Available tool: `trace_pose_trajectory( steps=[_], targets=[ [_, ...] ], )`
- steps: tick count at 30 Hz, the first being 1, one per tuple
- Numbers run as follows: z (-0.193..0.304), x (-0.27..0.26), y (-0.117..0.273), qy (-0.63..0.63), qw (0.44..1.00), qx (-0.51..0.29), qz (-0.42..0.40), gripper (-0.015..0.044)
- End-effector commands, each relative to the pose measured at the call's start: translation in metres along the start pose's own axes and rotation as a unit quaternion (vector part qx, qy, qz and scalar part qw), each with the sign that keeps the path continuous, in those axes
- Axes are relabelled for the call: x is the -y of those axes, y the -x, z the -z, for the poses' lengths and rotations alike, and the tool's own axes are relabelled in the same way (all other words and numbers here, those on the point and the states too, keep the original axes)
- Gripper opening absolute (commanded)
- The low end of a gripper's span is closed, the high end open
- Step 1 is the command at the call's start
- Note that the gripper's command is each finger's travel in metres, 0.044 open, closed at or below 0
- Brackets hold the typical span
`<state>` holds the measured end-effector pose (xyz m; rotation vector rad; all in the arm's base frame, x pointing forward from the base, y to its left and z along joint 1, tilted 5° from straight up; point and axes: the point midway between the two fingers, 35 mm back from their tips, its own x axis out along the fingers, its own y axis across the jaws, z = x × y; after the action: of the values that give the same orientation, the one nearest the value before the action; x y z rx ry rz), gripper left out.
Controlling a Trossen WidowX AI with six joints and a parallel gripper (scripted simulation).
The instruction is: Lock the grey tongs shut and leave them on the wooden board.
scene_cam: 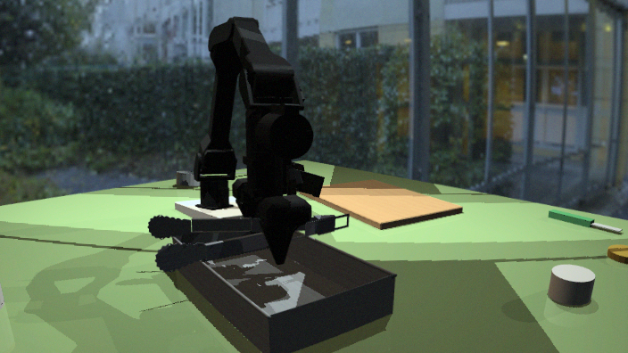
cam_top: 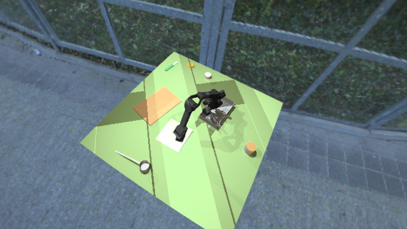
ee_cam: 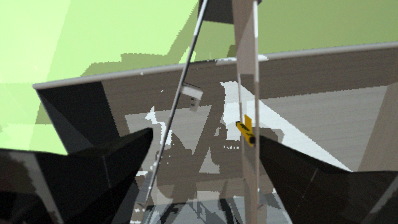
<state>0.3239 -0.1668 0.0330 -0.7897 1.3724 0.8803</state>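
The grey tongs [cam_top: 217, 118] [scene_cam: 214, 224] lie open across the dark roasting tin [cam_top: 231, 102] [scene_cam: 330, 312] [ee_cam: 320, 75]. Their scalloped tips hang over one rim and the hinge rests at the other. In the wrist view the two tong arms [ee_cam: 247, 75] run away from me, with a small yellow lock piece [ee_cam: 245, 131] on the broad one. My gripper [cam_top: 212, 110] [scene_cam: 278, 258] [ee_cam: 205, 136] is open and points down into the tin, with a finger on either side of both arms. It holds nothing. The wooden board [cam_top: 157, 105] [scene_cam: 388, 205] lies flat beyond the arm's base.
The arm stands on a white base plate [cam_top: 170, 136] [scene_cam: 192, 206]. A ladle [cam_top: 144, 166], an orange cylinder [cam_top: 250, 147], a white-topped cylinder [cam_top: 207, 75] [scene_cam: 571, 283], a green marker [cam_top: 170, 66] [scene_cam: 573, 218] and an orange disc [cam_top: 191, 65] lie around the green table. A metal fence stands behind.
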Motion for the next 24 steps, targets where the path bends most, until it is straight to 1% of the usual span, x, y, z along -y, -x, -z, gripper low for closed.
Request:
trace_pose_trajectory(
  steps=[1,3,5,24],
  targets=[
    [0.0004,-0.0022,-0.0073,-0.002,1.0,-0.001,-0.003,0.044],
    [0.0004,-0.0023,-0.0076,-0.002,1.0,-0.001,-0.003,0.044],
    [0.0001,-0.001,-0.0037,0.0,1.0,0.0,-0.001,0.0387],
    [0.0001,-0.001,-0.0037,0.0,1.0,0.0,-0.001,0.0261]
  ],
)
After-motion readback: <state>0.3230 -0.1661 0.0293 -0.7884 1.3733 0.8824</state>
